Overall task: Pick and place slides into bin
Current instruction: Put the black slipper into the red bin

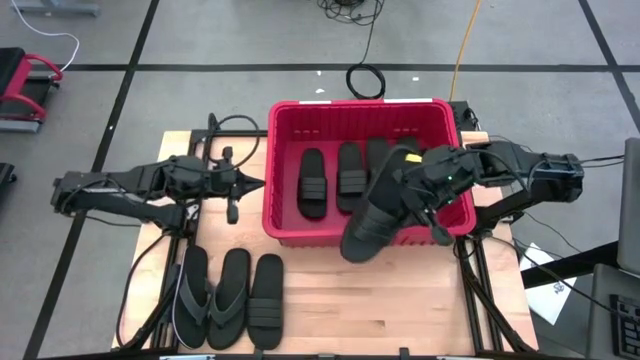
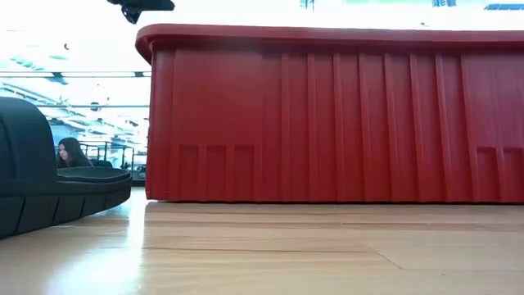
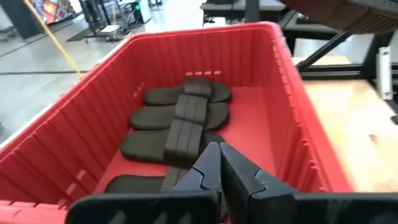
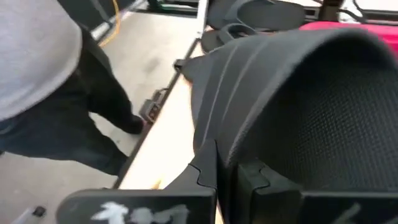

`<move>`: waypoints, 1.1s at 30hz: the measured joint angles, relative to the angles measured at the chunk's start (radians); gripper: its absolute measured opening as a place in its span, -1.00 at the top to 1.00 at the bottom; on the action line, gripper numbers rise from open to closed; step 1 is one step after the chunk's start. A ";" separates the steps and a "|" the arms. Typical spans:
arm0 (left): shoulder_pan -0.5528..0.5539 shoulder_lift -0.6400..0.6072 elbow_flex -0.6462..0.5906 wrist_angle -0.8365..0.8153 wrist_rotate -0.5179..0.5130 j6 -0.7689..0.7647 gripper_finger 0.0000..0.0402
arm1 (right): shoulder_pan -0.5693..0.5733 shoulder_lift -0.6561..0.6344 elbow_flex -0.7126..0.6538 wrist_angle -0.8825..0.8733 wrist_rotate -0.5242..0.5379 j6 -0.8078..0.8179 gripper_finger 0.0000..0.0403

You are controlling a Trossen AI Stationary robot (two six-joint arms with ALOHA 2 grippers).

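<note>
The red bin (image 1: 283,120) stands at the table's far middle, and four black slides (image 1: 351,177) lie flat on its floor; they also show in the left wrist view (image 3: 180,118). My right gripper (image 1: 422,188) is over the bin's right part, shut on a black slide with a ribbed band (image 1: 372,222) that slants over the bin's near rim. My left gripper (image 1: 252,185) is shut and empty, just left of the bin's left wall. Three more sandals (image 1: 230,297) lie flat on the table at the near left. My right gripper holds the slide by its ribbed band (image 4: 231,140), at the band's edge, between its two fingers (image 4: 205,169). The fingers come from the table's right side. The slide is lifted clear and tilted, its lower end (image 1: 355,245) out over the bin's near rim.
The bin's tall wall (image 2: 327,115) fills the low view, with a sandal (image 2: 49,192) at the left. A person in grey (image 4: 37,56) stands beside the table's edge. Bare wood (image 1: 400,300) lies in front of the bin at the near right.
</note>
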 joint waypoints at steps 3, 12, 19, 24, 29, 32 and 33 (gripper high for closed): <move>0.026 0.010 0.000 0.000 0.000 -0.004 0.96 | 0.001 0.018 0.000 0.002 0.000 0.000 1.00; 0.069 0.009 0.000 -0.003 0.000 0.019 0.87 | 0.028 0.090 -0.001 0.052 -0.044 0.064 1.00; 0.071 0.008 0.000 -0.037 0.002 0.043 0.96 | 0.102 0.201 0.000 0.196 -0.145 0.141 1.00; 0.071 0.008 0.000 -0.075 0.003 0.061 0.98 | 0.162 0.324 -0.001 0.236 -0.179 0.156 1.00; 0.071 0.008 0.000 -0.083 0.005 0.134 0.89 | 0.194 0.467 -0.001 0.359 -0.273 0.204 1.00; 0.071 0.008 0.000 -0.083 0.005 0.185 0.86 | 0.210 0.538 -0.002 0.503 -0.334 0.256 1.00; 0.071 0.008 0.000 -0.083 0.005 0.197 0.86 | 0.215 0.559 -0.002 0.557 -0.357 0.271 1.00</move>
